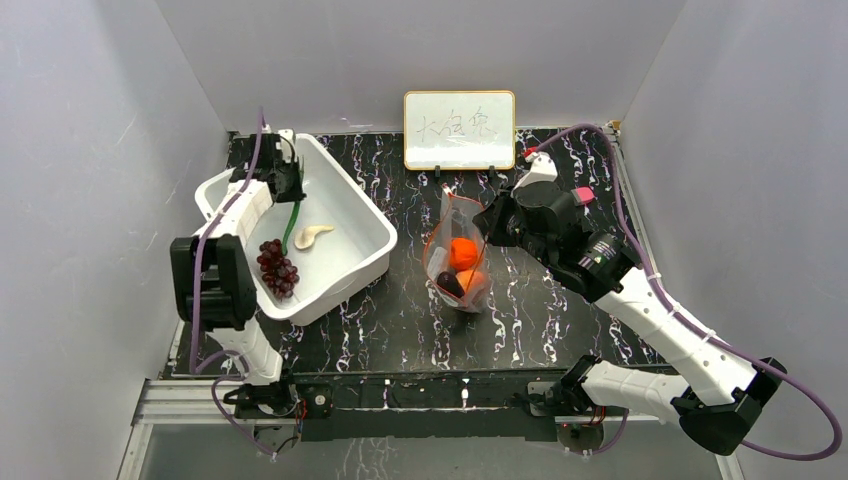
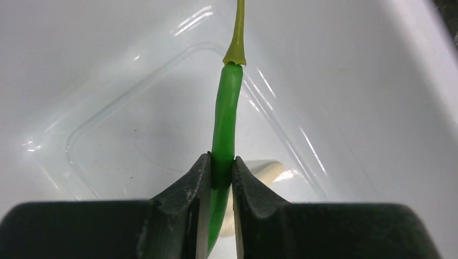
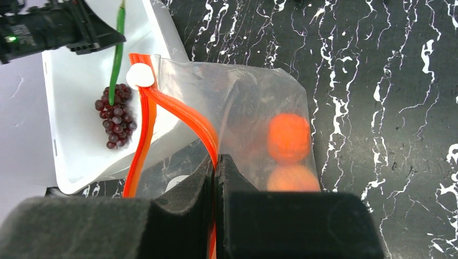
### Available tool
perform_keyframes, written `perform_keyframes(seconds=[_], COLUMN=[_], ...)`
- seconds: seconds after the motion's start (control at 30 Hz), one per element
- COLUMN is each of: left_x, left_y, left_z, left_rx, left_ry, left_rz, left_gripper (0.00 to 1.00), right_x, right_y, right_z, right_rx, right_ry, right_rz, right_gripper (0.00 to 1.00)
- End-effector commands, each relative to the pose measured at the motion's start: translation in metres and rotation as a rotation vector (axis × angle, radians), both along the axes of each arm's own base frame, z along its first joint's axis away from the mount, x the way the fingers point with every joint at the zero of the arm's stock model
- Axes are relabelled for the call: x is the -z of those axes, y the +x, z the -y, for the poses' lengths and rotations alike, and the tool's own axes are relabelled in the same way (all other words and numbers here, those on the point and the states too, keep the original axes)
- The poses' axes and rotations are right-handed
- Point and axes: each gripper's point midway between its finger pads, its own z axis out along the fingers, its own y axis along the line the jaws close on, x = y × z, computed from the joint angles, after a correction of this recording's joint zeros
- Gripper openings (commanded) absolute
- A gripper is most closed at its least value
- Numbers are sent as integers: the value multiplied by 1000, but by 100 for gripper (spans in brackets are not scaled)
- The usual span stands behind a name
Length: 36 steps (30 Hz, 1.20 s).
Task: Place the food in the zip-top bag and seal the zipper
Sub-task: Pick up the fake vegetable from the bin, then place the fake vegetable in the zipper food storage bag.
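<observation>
As right gripper [image 3: 216, 162] pinches the orange zipper [image 3: 178, 110], left gripper [image 2: 221, 162] clamps a slim pepper [image 2: 228, 108].

White rectangular plastic bin [image 1: 372, 232] is sitting on the left half of the table, lying diagonally to its edges. Black tabletop with white marble-like veining [image 1: 560, 320] is spreading beneath it. Small rectangular whiteboard with a pale frame [image 1: 459, 130] is standing upright at the back edge, carrying handwritten Chinese characters. Plain grey walls [image 1: 90, 150] are closing in three sides. Silver metal rail [image 1: 420, 392] is running along the near edge
</observation>
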Motion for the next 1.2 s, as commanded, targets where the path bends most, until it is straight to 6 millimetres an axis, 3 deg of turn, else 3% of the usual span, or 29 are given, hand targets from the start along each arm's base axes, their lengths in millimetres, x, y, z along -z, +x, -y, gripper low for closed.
perform_keyframes(seconds=[0.0, 0.13, 0.33, 0.7, 1.0, 1.17], left_x=[-72, -120, -186, -278, -332, -356], left_y=[1, -7, -34, -84, -128, -156], left_z=[2, 16, 57, 142, 198, 235], left_rx=[-49, -11, 91, 350, 547, 696], left_ry=[-53, -125, -359, -841, -1126, -1241], left_rz=[205, 347, 530, 633, 733, 832], left_gripper=[0, 0, 0, 0, 0, 0], right_x=[-17, -11, -9, -11, -3, -14], right_y=[4, 4, 5, 17, 29, 33], right_z=[2, 0, -3, -12, -22, -29], right_rx=[55, 70, 84, 178, 256, 278], right_ry=[84, 112, 134, 236, 336, 434], right_rz=[28, -3, -29, -106, -160, -178], right_gripper=[0, 0, 0, 0, 0, 0])
